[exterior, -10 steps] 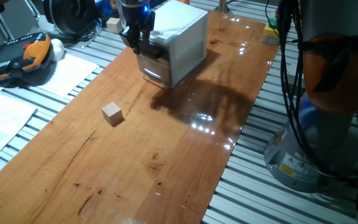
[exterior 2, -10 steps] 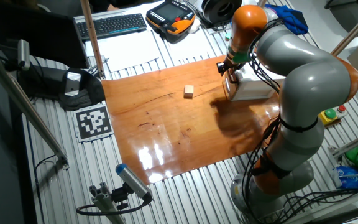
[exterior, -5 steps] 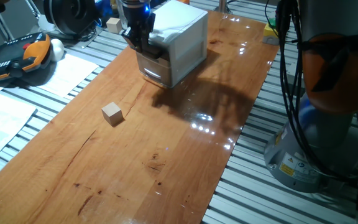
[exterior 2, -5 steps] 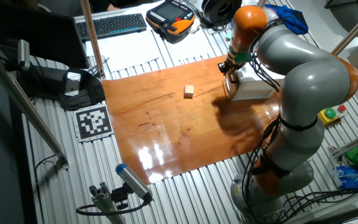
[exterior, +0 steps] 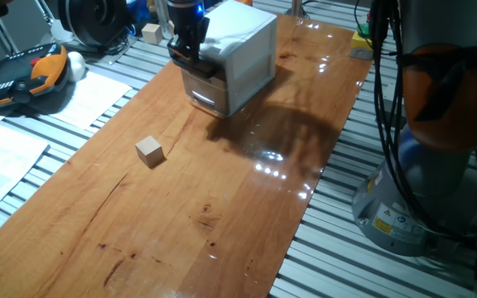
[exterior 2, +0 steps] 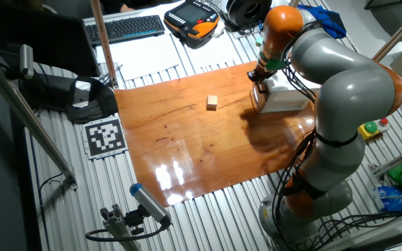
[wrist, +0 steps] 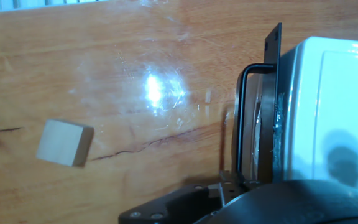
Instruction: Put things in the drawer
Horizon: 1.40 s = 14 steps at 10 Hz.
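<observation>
The gripper (exterior: 185, 51) hangs at the front of the small white cabinet (exterior: 243, 45), which stands near one end of the wooden tabletop (exterior: 247, 190). Its fingers reach down at the dark handle bar (wrist: 240, 118) of the upper drawer (exterior: 200, 68), most likely because the drawer has to be pulled out before anything can go in. The hand view looks straight down along the cabinet front, with the handle bar standing just off the dark drawer face. Whether the gripper's fingers are apart or closed on the bar I cannot tell: the fixed views are too coarse there, and the hand view shows only the gripper's base at the bottom edge.

The drawer itself appears shut, or nearly so, with no tray projecting from the cabinet. The pale wooden cube (exterior: 149, 151) sits flat on the tabletop, well apart from the cabinet, towards the long edge beside the papers (exterior: 89, 98), untouched. A second cube-like block (exterior: 151, 33) rests off the tabletop, among the clutter beyond the cabinet end.

Compared with a second ago, the gripper has shifted slightly closer to the cabinet and now sits tighter against the drawer front. The cube and cabinet have not moved.
</observation>
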Available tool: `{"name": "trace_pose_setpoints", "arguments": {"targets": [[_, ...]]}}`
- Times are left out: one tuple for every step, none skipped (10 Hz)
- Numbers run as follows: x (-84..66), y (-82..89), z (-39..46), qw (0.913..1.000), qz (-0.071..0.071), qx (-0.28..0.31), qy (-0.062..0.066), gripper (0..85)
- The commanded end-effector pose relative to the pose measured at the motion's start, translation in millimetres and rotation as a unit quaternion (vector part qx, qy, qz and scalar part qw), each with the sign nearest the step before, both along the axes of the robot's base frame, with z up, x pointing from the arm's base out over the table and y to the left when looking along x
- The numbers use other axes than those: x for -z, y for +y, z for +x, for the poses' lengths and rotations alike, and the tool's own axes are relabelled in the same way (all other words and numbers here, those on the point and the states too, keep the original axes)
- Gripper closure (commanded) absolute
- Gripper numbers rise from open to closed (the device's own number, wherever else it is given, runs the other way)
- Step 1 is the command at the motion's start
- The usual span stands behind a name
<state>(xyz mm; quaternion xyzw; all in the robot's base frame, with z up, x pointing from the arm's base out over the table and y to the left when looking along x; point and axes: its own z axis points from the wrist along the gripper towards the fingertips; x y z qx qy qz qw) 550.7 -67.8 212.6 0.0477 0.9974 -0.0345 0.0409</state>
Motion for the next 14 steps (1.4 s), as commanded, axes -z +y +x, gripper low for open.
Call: {"name": "trace_pose_setpoints", "arguments": {"targets": [[0.6,-0.3,0.0,1.0000,0.000,-0.006,0.002,85.0],[1.9,1.4,1.7,0.9999,0.002,-0.011,0.005,85.0],[5.1,0.2,2.9,0.9999,0.000,-0.013,0.005,85.0],[8.8,-1.6,3.9,0.9999,0.002,-0.013,0.002,85.0],[12.1,-3.1,4.8,0.9999,-0.001,-0.015,0.000,85.0],[15.6,-5.7,5.0,0.9999,-0.001,-0.015,-0.002,85.0],[17.4,-6.7,5.2,0.9999,0.000,-0.013,-0.004,85.0],[18.8,-9.0,4.3,0.9999,-0.001,-0.010,-0.006,85.0],[19.6,-9.5,4.2,1.0000,0.003,-0.005,-0.008,85.0],[19.2,-7.9,5.0,0.9999,-0.001,-0.001,-0.012,85.0],[18.4,-5.7,6.0,0.9999,-0.003,0.002,-0.016,68.0],[16.5,-2.1,7.4,0.9998,-0.005,0.003,-0.017,68.0],[15.3,-0.9,7.5,0.9998,-0.008,0.004,-0.018,68.0],[15.3,-1.1,7.5,0.9998,-0.009,0.001,-0.020,68.0]]}}
